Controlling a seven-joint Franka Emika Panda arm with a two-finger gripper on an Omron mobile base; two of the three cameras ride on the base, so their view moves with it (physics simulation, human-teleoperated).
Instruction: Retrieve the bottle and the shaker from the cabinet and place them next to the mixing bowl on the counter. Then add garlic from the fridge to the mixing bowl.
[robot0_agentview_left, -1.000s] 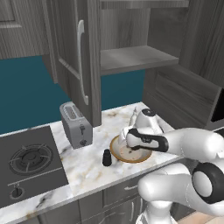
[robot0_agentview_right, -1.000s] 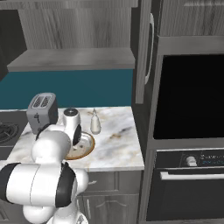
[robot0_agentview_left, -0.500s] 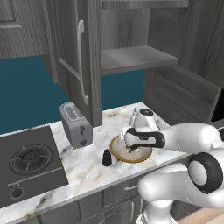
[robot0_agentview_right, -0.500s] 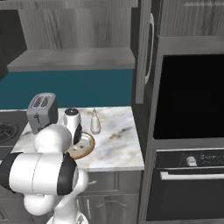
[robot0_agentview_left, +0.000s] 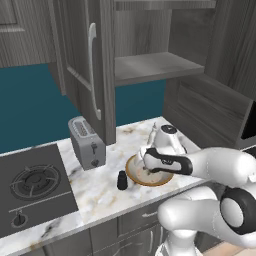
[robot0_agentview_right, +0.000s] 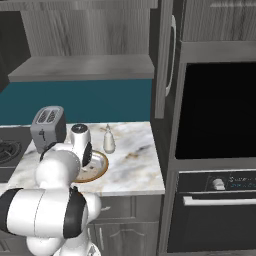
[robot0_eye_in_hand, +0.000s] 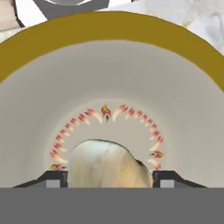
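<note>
1. Toaster (robot0_agentview_left: 87, 142): boxy grey metal with 2 slots, at the left end of the marble counter (robot0_agentview_left: 100, 197), beside the hob. Not part of the task.

2. Shaker (robot0_agentview_left: 121, 180): small, dark, round-shouldered, upright just left of the bowl. Judged delivered.

3. Bowl (robot0_agentview_left: 133, 173): shallow and round, with an ochre rim, a pale glazed inside and a ring of small red flame marks around the base.

4. Garlic (robot0_eye_in_hand: 109, 162): lumpy, papery, cream-coloured bulb, low inside the bowl between the fingertips (robot0_eye_in_hand: 56, 178).

5. Gripper (robot0_eye_in_hand: 110, 178): points down into the bowl. Over the last second the hand has stayed there while the elbow swung a little. The tips flank the bulb closely. I cannot tell whether they pinch it or have just parted from it. Judged as the drop-off, the task's last step.

6. Bottle (robot0_agentview_right: 108, 141): pale, pear-shaped with a narrow neck, upright just behind the bowl. Judged delivered.

7. Cabinet door (robot0_agentview_left: 95, 65): grey wood grain with a long bar handle, hanging open above the counter.
</note>
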